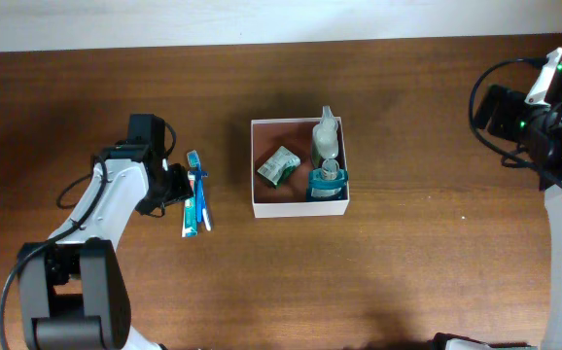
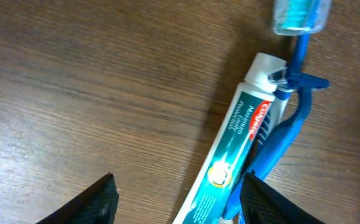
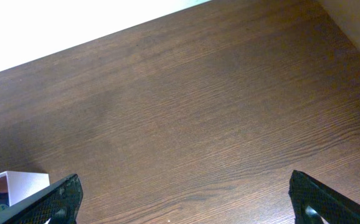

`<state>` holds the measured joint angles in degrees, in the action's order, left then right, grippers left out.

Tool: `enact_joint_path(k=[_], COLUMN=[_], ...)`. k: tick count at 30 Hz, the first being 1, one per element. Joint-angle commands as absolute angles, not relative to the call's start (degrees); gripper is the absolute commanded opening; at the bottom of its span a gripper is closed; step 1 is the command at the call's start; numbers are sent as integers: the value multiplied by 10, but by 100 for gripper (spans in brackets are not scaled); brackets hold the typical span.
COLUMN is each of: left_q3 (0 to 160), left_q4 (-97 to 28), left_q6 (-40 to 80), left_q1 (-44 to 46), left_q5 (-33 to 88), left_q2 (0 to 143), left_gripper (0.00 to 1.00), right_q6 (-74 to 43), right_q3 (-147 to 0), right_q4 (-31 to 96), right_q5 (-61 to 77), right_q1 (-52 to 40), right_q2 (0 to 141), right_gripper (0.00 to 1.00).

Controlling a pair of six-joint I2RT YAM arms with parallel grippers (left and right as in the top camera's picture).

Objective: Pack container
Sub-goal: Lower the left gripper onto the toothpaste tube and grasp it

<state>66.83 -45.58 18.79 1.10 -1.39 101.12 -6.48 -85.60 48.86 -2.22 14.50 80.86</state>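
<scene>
The container point(image 1: 262, 206) is a square white-walled box with a reddish-brown inside at the table's middle. It holds a green-and-white packet point(image 1: 279, 166), a clear bottle point(image 1: 326, 136) and a teal bottle point(image 1: 328, 181). Its corner shows in the right wrist view point(image 3: 18, 184). A toothpaste tube point(image 1: 193, 212) and a blue toothbrush point(image 1: 198, 185) lie side by side left of the box. My left gripper point(image 1: 176, 185) is open, low over them; in its wrist view the tube point(image 2: 230, 155) and brush point(image 2: 286, 134) lie between the fingers point(image 2: 179, 202). My right gripper point(image 3: 183, 199) is open and empty at the far right.
The dark wooden table's back edge point(image 1: 281, 41) meets a pale surface. The right arm's body point(image 1: 553, 107) stands at the right edge, and the left arm's base point(image 1: 72, 292) at the lower left.
</scene>
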Motion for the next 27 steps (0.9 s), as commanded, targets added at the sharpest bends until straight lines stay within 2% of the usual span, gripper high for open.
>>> enact_joint_path(k=[1, 7, 8, 10, 27], left_q3=[664, 664, 664, 664, 663], left_q4=[-451, -441, -441, -441, -434], left_q6=[147, 116, 116, 116, 116], left_q1=[11, 11, 11, 11, 11], left_q5=[14, 43, 43, 43, 43], left_q2=[997, 997, 997, 997, 999], left_gripper=[62, 51, 44, 38, 37], right_q6=[-69, -69, -69, -69, -69], right_q3=[-857, -857, -857, -857, -857], right_q4=[487, 487, 487, 487, 487], right_q5=[-19, -19, -19, -19, -19], right_q1=[147, 147, 147, 147, 147], right_q2=[811, 811, 811, 811, 811], right_gripper=[99, 99, 99, 99, 99])
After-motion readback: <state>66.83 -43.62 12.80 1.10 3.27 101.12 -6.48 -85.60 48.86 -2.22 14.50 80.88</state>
